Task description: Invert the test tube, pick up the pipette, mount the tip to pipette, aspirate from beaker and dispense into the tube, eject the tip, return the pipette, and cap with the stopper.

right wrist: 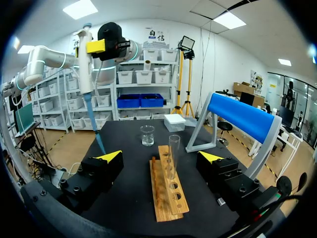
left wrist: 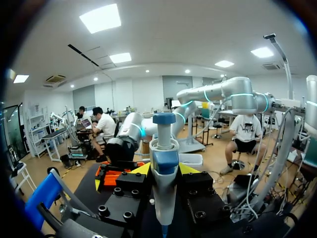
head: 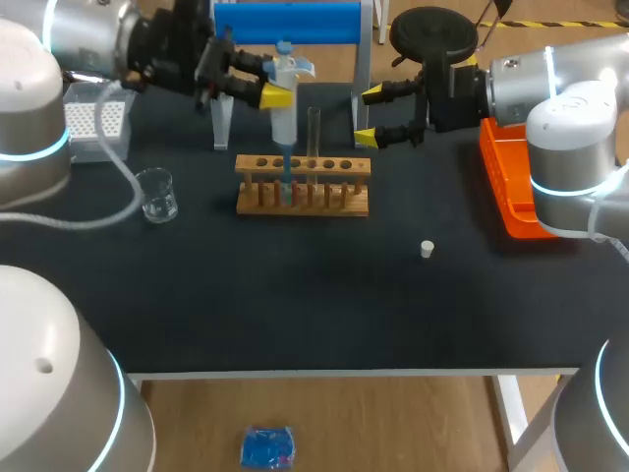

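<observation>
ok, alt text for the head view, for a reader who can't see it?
The left gripper holds the pipette upright, its blue tip pointing down by the wooden rack, where a test tube stands. The right gripper is open to the tube's right. A beaker stands left of the rack; a white stopper lies on the table to its right.
</observation>
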`<state>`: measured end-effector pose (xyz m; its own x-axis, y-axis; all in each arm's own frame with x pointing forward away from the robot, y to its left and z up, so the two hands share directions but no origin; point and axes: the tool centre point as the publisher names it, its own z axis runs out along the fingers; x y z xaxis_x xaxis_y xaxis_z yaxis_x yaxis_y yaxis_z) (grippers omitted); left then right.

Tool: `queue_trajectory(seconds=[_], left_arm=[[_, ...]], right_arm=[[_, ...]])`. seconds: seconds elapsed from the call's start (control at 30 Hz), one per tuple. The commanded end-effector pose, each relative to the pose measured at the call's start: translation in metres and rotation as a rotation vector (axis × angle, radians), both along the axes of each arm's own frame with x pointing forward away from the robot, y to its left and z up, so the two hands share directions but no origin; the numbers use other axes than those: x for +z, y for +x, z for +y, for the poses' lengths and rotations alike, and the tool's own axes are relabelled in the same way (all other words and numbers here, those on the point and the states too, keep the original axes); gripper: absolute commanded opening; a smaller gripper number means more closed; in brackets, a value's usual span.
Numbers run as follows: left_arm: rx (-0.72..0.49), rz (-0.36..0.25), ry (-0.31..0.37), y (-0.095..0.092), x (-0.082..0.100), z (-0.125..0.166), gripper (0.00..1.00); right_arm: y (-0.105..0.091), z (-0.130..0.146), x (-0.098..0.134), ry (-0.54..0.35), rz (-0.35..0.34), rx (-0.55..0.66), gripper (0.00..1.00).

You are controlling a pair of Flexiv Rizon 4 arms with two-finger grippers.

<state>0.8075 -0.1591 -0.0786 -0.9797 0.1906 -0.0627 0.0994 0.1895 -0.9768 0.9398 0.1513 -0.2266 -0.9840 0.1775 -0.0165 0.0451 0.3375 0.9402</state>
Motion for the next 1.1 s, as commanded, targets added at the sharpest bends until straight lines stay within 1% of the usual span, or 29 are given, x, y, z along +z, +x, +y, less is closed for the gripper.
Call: queue_trajectory(seconds=[0.03,0.07,0.1,0.17,0.2,0.27,0.33,0.37,0.4,0.43,0.47,0.5,0.53,0.6,0.63,0.7,0.8,0.97,1.03,1.07,1.1], left_arm=[[-0.047,-0.006,-0.027,0.011,-0.011,-0.015,0.0],[-0.057,-0.007,-0.025,0.012,-0.013,-0.017,0.0],[-0.041,-0.003,-0.028,0.013,-0.015,-0.017,0.0],[-0.01,0.028,0.004,0.018,-0.021,-0.018,0.0],[0.007,0.042,0.006,0.02,-0.024,-0.019,0.0],[0.031,0.044,-0.013,0.023,-0.027,-0.02,0.0],[0.078,0.054,0.016,0.025,-0.029,-0.02,0.0],[0.083,0.05,-0.012,0.025,-0.03,-0.021,0.0],[0.094,0.05,-0.018,0.025,-0.03,-0.021,0.0],[0.123,0.057,-0.006,0.026,-0.031,-0.02,0.0],[0.13,0.059,-0.026,0.026,-0.032,-0.02,0.0],[0.149,0.064,-0.026,0.026,-0.032,-0.02,0.0],[0.177,0.079,-0.026,0.026,-0.034,-0.019,0.0],[0.188,0.086,-0.056,0.026,-0.037,-0.019,0.0],[0.234,0.113,-0.036,0.026,-0.039,-0.018,0.0],[0.228,0.111,-0.051,0.027,-0.04,-0.017,0.0],[0.286,0.125,-0.066,0.025,-0.04,-0.018,0.0],[0.362,0.112,-0.104,0.023,-0.041,-0.019,0.0],[0.409,0.102,-0.074,0.024,-0.042,-0.02,0.0],[0.396,0.103,-0.077,0.025,-0.043,-0.023,0.0],[0.398,0.108,-0.056,0.025,-0.043,-0.024,0.0]], right_arm=[[0.0,0.0,0.0,0.0,-0.001,-0.001,1.0],[0.0,0.0,0.0,0.0,-0.001,-0.001,1.0],[0.0,0.0,0.0,0.0,-0.001,-0.001,1.0],[0.0,0.0,0.0,0.0,-0.001,-0.001,1.0],[0.0,0.0,0.0,0.0,-0.001,-0.001,1.0],[0.0,0.0,0.0,0.0,-0.001,-0.001,1.0],[0.0,0.0,0.0,0.0,-0.001,-0.001,1.0],[0.0,0.0,0.0,0.0,-0.001,-0.001,1.0],[0.0,0.0,0.0,0.0,-0.001,-0.001,1.0],[0.0,0.0,0.0,0.0,-0.001,-0.001,1.0],[0.0,0.0,0.0,0.0,-0.001,-0.001,1.0],[0.0,0.0,0.0,0.0,-0.001,-0.001,1.0],[0.0,0.0,0.0,0.0,-0.001,-0.001,1.0],[0.0,0.0,0.0,0.0,-0.001,-0.001,1.0],[0.0,0.0,0.0,0.0,-0.001,-0.001,1.0],[0.0,0.0,0.0,0.0,-0.001,-0.001,1.0],[0.0,0.0,0.0,0.0,-0.001,-0.001,1.0],[0.0,0.0,0.0,0.0,-0.001,-0.001,1.0],[0.0,0.0,0.0,0.0,-0.001,-0.001,1.0],[0.0,0.0,0.0,0.0,-0.001,-0.001,1.0],[0.0,0.0,0.0,0.0,-0.001,-0.001,1.0]])
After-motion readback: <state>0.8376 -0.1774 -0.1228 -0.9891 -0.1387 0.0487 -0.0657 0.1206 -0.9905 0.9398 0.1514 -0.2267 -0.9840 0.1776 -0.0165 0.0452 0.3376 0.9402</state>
